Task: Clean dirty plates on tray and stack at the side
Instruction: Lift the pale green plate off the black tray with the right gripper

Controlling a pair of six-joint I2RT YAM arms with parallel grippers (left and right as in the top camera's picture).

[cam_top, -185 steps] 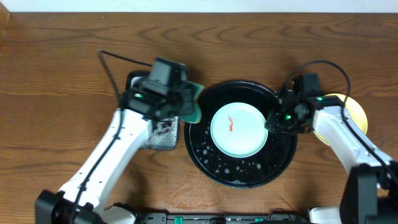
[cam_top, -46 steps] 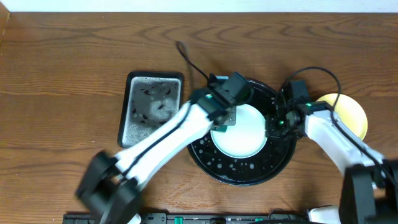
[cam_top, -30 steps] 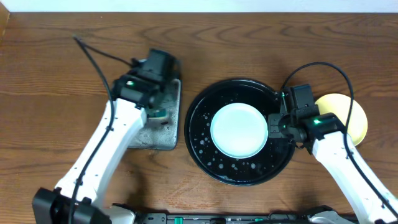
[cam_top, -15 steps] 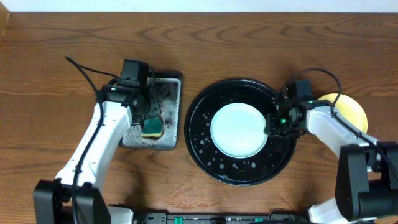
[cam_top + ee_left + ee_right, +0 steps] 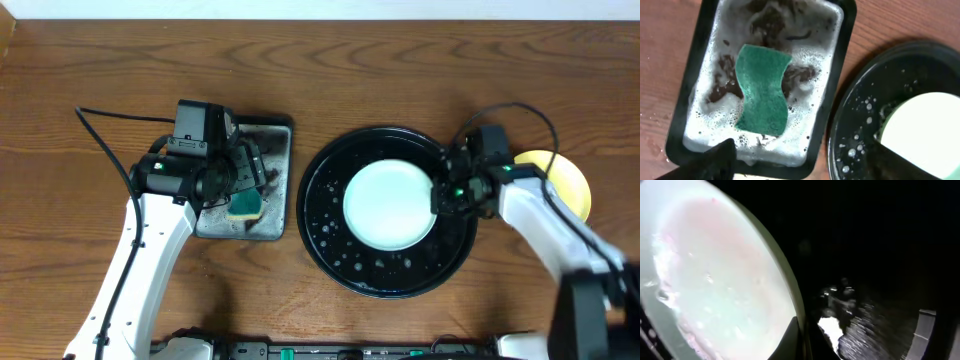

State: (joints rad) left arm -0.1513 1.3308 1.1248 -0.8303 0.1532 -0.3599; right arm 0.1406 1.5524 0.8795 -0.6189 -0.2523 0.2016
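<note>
A pale mint plate [image 5: 388,206] lies in the middle of the round black tray [image 5: 328,240], its face free of red. My right gripper [image 5: 441,196] is shut on the plate's right rim; in the right wrist view the rim of the plate [image 5: 715,280] sits pinched between the jaws of the right gripper [image 5: 803,336]. A yellow plate [image 5: 568,180] rests on the table to the right, partly behind the right arm. My left gripper [image 5: 243,178] hangs open over the sudsy tray, holding nothing. The left gripper [image 5: 800,171] shows only its two dark fingertips.
A green sponge [image 5: 762,90] lies loose in the rectangular black sudsy tray [image 5: 685,115], left of the round tray [image 5: 860,130]. Suds and water drops dot the round tray's floor. A black cable [image 5: 110,115] trails from the left arm.
The left gripper let go of the sponge into the sudsy tray, opened wide and drew back to the left. The right gripper stays on the plate's rim; the plate shifted slightly right.
</note>
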